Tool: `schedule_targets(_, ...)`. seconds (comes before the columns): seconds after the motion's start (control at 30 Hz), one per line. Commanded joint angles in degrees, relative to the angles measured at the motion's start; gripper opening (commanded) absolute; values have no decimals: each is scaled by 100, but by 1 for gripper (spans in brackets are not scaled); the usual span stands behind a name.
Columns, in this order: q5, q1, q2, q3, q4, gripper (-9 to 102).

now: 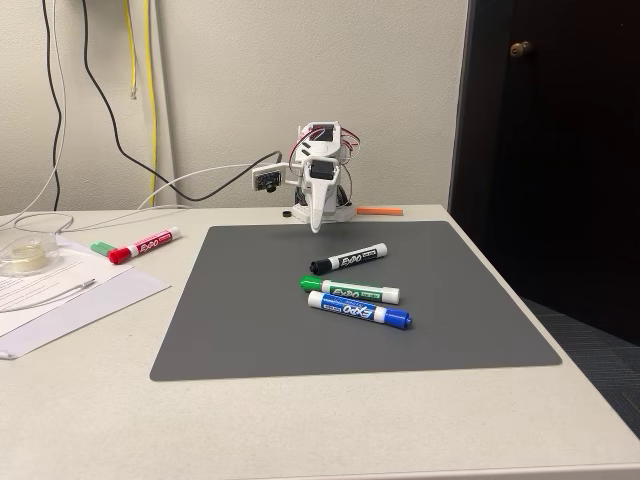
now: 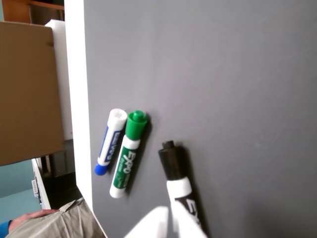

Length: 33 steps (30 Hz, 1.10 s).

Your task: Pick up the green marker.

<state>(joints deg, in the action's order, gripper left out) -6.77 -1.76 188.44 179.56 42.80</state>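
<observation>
The green marker (image 1: 352, 290) lies flat in the middle of the dark grey mat (image 1: 250, 330), green cap to the left in the fixed view. A black-capped marker (image 1: 348, 259) lies just behind it and a blue-capped one (image 1: 360, 311) just in front. My gripper (image 1: 316, 224) hangs at the mat's back edge, pointing down, fingers together, holding nothing, well behind the markers. In the wrist view the green marker (image 2: 129, 153) lies between the blue marker (image 2: 110, 141) and the black marker (image 2: 176, 171). A blurred white fingertip (image 2: 151, 223) shows at the bottom edge.
Left of the mat are a red marker (image 1: 145, 244), a small pale-green stub (image 1: 100, 247), papers (image 1: 60, 295) and a clear round container (image 1: 25, 255). An orange piece (image 1: 380, 211) lies behind the mat. A cardboard box (image 2: 27, 94) and a person's clothing (image 2: 64, 223) show in the wrist view.
</observation>
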Motion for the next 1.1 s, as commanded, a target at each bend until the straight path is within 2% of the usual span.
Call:
schedule_targets(0.0, 404, -18, 44, -9, -1415, 0)
schedule_targets(1.07, 413, 9, 44, -9, -1318, 0)
